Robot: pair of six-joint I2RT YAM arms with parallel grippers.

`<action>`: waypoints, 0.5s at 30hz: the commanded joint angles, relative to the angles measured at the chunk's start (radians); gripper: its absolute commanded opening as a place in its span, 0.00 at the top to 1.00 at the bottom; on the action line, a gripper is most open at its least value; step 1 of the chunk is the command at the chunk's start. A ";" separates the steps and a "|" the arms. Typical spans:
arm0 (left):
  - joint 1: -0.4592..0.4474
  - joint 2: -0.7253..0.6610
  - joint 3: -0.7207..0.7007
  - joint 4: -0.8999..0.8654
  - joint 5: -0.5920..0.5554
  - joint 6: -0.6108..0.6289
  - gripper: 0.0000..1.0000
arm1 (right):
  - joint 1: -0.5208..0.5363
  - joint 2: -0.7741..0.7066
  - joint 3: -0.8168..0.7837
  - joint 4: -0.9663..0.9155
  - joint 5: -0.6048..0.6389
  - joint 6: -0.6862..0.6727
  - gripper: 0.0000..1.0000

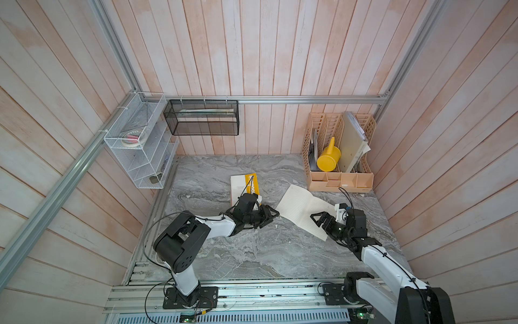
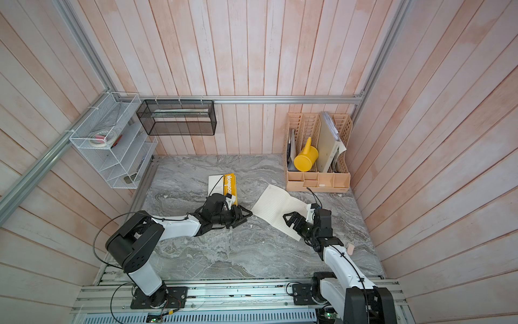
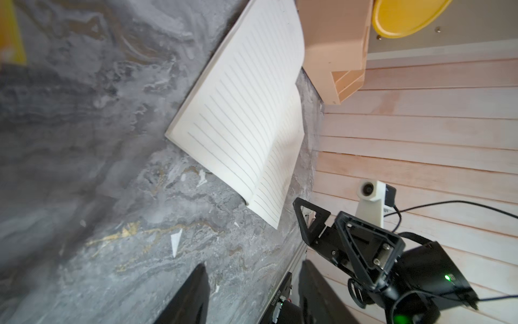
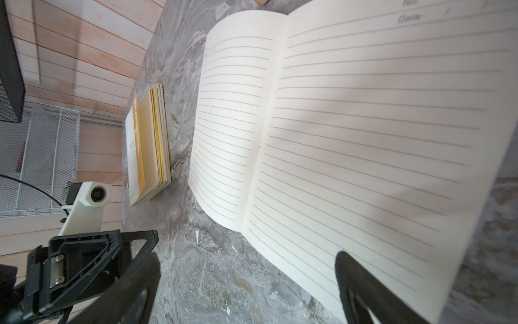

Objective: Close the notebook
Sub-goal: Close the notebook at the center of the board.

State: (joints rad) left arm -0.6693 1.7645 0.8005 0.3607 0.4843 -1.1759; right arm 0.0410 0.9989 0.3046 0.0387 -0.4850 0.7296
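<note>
The notebook [image 1: 301, 207] lies open and face up on the grey marble table [image 1: 238, 252]. It sits right of the middle, just in front of the beige desk organizer [image 1: 339, 179], with its lined pages bare and its spine running aslant. The left gripper [image 1: 270, 219] sits low over the table just beside the notebook's left corner, jaws apart and empty. Its tips are near the page edge, though they do not touch it. The right gripper [image 1: 318, 220] hangs over the near part of the right-hand page with its jaws spread wide and nothing clamped. In the right wrist view one finger [image 4: 347, 272] is over that page and the other finger [image 4: 145, 269] is over bare table, with the notebook's near edge between them. A yellow-and-white book [image 1: 245, 186] lies flat behind the left gripper, apart from the notebook.
</note>
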 commanded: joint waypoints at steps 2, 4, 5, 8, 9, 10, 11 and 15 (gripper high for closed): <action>-0.030 0.048 0.064 -0.028 -0.116 -0.048 0.46 | -0.010 0.028 -0.032 0.037 0.028 -0.024 0.02; -0.041 0.068 0.081 -0.034 -0.142 -0.060 0.46 | -0.012 0.035 -0.039 0.041 0.029 -0.031 0.02; -0.043 0.076 0.086 -0.030 -0.149 -0.068 0.46 | -0.012 0.036 -0.044 0.039 0.030 -0.034 0.02; -0.049 0.115 0.112 -0.011 -0.156 -0.085 0.48 | -0.013 0.040 -0.059 0.037 0.034 -0.037 0.02; -0.052 0.130 0.122 -0.008 -0.159 -0.092 0.48 | -0.013 0.044 -0.063 0.036 0.031 -0.039 0.02; -0.058 0.147 0.132 -0.005 -0.165 -0.100 0.48 | -0.013 0.049 -0.066 0.032 0.031 -0.042 0.02; -0.065 0.161 0.141 -0.001 -0.168 -0.106 0.48 | -0.013 0.052 -0.068 0.029 0.029 -0.045 0.02; -0.084 0.208 0.146 0.055 -0.186 -0.165 0.49 | -0.014 0.065 -0.073 0.019 0.023 -0.058 0.02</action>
State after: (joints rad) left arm -0.7391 1.9430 0.9321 0.3725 0.3317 -1.2903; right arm 0.0311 1.0462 0.2569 0.0853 -0.4706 0.6979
